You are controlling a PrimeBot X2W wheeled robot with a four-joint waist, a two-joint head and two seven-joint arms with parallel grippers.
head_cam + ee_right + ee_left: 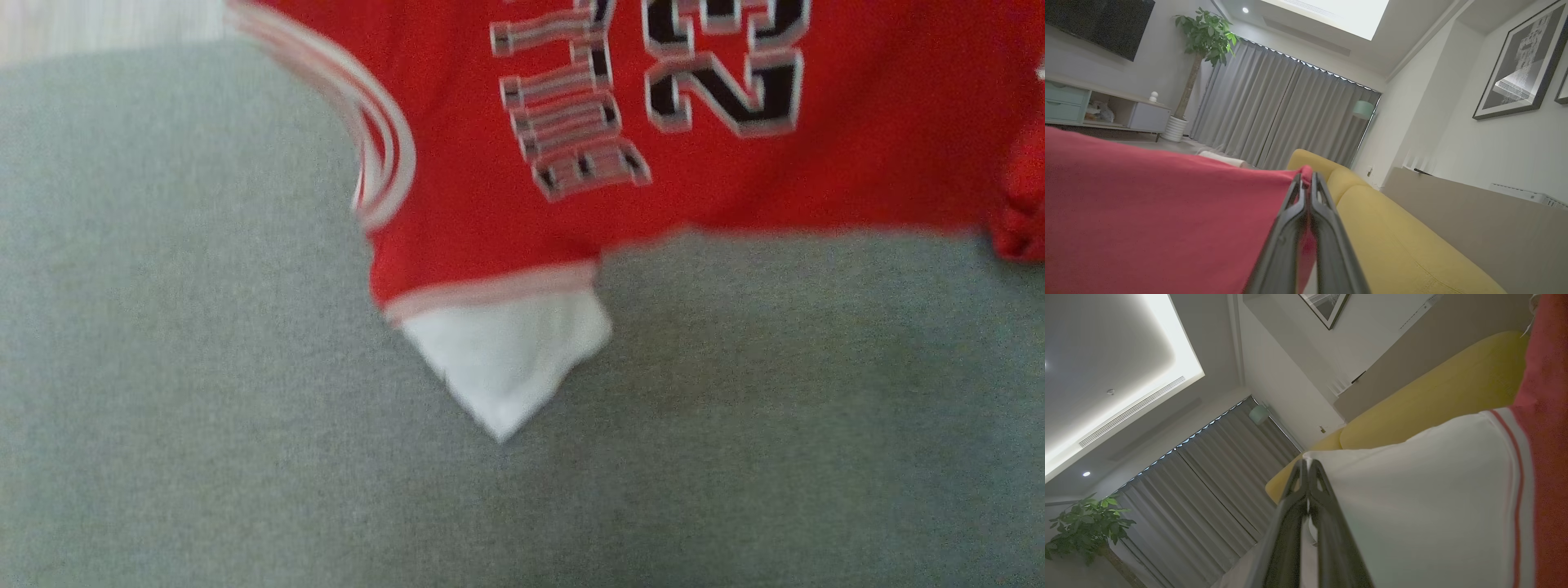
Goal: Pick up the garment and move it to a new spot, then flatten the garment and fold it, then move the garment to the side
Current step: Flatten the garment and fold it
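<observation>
End effectors tight on garment edges

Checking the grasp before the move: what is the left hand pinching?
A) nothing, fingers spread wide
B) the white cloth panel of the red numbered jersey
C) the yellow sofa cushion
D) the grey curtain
B: the left wrist view shows the left hand shut on the white cloth panel of the red numbered jersey.

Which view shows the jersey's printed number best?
Head view: the black number and lettering on the red jersey face the camera, though blurred and cut by the top edge. Left wrist view gives a white panel with red trim; right wrist view, plain red cloth pinched in the fingers.
</observation>
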